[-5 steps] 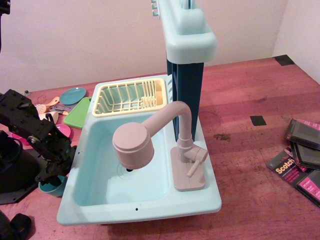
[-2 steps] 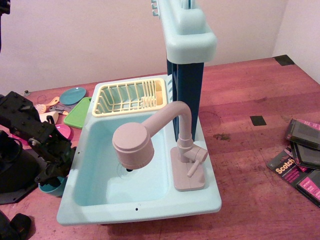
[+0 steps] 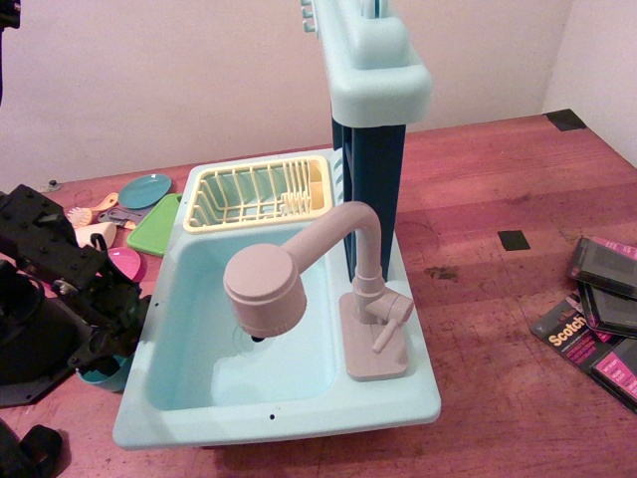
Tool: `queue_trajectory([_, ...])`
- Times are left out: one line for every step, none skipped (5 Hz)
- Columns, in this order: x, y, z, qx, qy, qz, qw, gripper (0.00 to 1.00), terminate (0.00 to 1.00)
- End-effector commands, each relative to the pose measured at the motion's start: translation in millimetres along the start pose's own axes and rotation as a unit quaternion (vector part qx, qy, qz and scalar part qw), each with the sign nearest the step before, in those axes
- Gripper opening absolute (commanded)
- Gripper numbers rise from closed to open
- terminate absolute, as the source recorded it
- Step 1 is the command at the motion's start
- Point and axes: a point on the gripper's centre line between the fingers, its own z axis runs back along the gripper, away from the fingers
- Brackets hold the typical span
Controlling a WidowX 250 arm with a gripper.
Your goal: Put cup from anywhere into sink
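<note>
Gripper: my gripper [image 3: 100,360] sits low at 8 o'clock, right over the cup [image 3: 106,374]; I cannot tell whether its fingers are spread or pinching.
Cup: one teal cup, on the table just beside the sink's left wall, mostly hidden by the arm.
Progress: I judge the grasp under way; lift and drop remain.
Sink: one sink [image 3: 284,410], basin holding no cup, centre.
Faucet: one faucet [image 3: 299,264].
Rack: one dish rack [image 3: 256,192], 12 o'clock.

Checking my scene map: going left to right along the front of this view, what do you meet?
Gripper over the cup → sink basin → faucet base → flat Scotch packages.
</note>
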Motion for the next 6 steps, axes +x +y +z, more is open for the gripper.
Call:
queue_trajectory([0, 4, 4, 0.009, -0.001, -0.003, 1.0000, 1.00, 0.00])
queue_trajectory([0, 4, 5, 0.013, 0.004, 0.000, 0.9999, 0.00, 0.00])
queue_trajectory([1, 8, 8, 0.020, 0.007, -0.003, 0.9998, 0.00, 0.00])
queue_trajectory([1, 12, 11, 0.032, 0.006, -0.001, 0.9995, 0.00, 0.00])
queue_trajectory([-1, 27, 31, 0.054, 0.016, -0.024, 0.9981, 0.00, 0.00])
queue_trajectory([-11, 41, 58, 0.081, 0.018, -0.042, 0.9957, 0.00, 0.00])
